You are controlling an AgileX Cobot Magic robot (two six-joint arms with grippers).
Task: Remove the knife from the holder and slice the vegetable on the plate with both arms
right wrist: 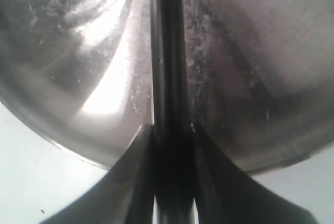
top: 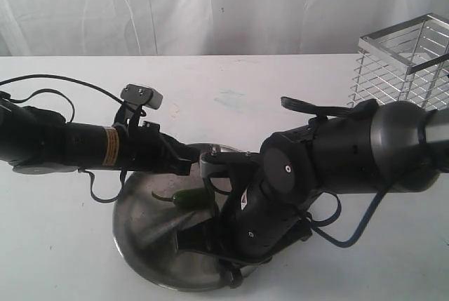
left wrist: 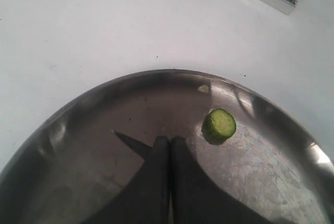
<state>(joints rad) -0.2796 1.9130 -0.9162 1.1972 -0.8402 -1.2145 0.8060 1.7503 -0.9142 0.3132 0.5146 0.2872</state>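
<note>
Left gripper: the left gripper [left wrist: 169, 139] hangs low over the plate [top: 140, 245], and its two fingers are pressed together with nothing visible between them.
Right gripper: the right gripper [right wrist: 172, 127] is clamped on the knife [right wrist: 168, 51], which runs straight out from between the fingers, close above the metal of the plate.
Vegetable: the vegetable [top: 186, 198] lies on the plate, with its thin stem pointing to the left of the exterior view. It is right under the tip of the left gripper; I cannot tell whether they touch. The right gripper is near it on the other side.
Cut slice: one round green cut slice [left wrist: 219, 124] lies flat on the plate, just beside the left gripper's fingers.
Dark point: a dark pointed shape [left wrist: 130, 141] shows beside those fingers; blade or shadow, I cannot tell.
Holder: the holder [top: 403, 62] stands upright on the white surface [top: 63, 245], well apart from the plate.
</note>
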